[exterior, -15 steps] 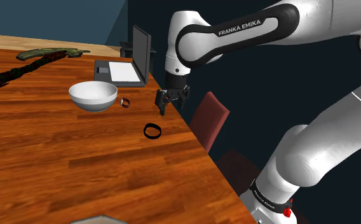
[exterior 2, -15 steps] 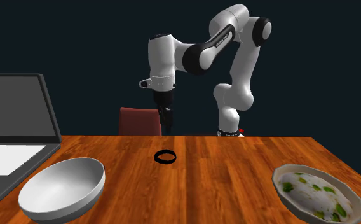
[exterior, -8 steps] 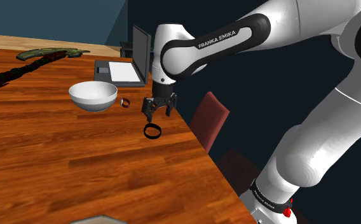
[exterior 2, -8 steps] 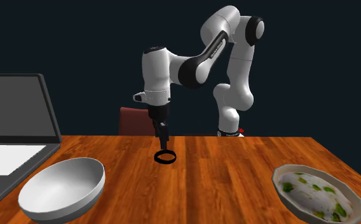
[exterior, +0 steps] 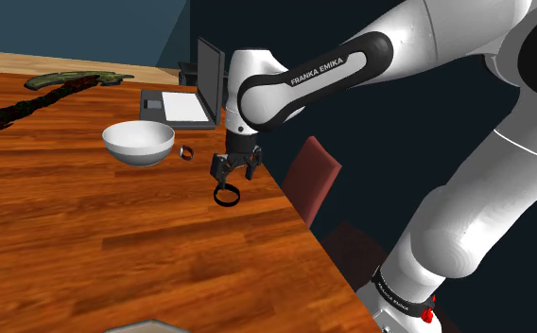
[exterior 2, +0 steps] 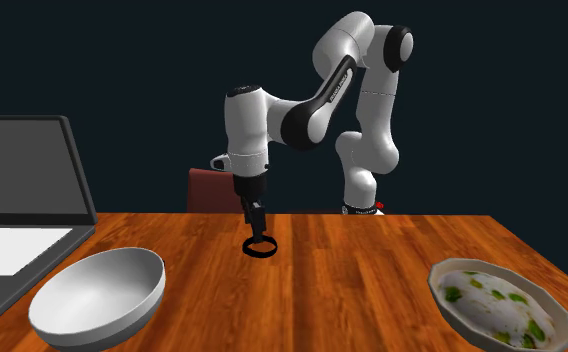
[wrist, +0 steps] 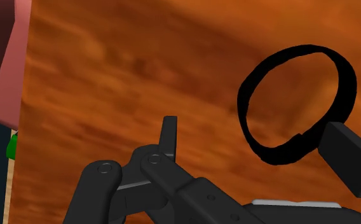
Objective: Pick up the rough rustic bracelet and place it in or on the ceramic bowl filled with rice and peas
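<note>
Reddish-brown wood-grain desk (exterior: 115, 246). A black bracelet (wrist: 245, 105) lies flat on it, near the edge at the shoulder view's right. A small dark ring (exterior: 187, 153) lies just beside a plain white bowl (exterior: 139, 142), which is empty. Behind that bowl stands an open grey laptop (exterior: 177, 104), its screen upright. A long mottled green-and-brown object (exterior: 68, 80) lies along the far side. In the second exterior view, a shallow rice bowl (exterior 2: 438, 288) with white rice and green peas sits at lower right, well apart from the white bowl at lower left; the bracelet lies farther back, between them.
</note>
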### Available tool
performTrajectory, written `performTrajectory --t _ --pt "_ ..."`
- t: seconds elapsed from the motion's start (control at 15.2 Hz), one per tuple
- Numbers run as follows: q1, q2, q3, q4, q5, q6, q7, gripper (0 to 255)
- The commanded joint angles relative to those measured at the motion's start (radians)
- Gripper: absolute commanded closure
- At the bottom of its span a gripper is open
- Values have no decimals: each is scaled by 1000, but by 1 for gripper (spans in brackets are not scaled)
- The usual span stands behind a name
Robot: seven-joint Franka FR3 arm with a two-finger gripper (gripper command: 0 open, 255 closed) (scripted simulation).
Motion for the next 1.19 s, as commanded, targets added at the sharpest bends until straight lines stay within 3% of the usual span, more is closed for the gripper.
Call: performTrajectory --t 0.0,0.13,0.2,0.79,1.12 --pt "0 0 0 -1 0 1 0 0" --pt "0 0 0 0 0 1 0 0" --pt "0 0 0 0 0 1 0 255" --pt "0 0 0 0 0 1 0 255" --pt "0 -34 -4 37 7 -69 -5 255"
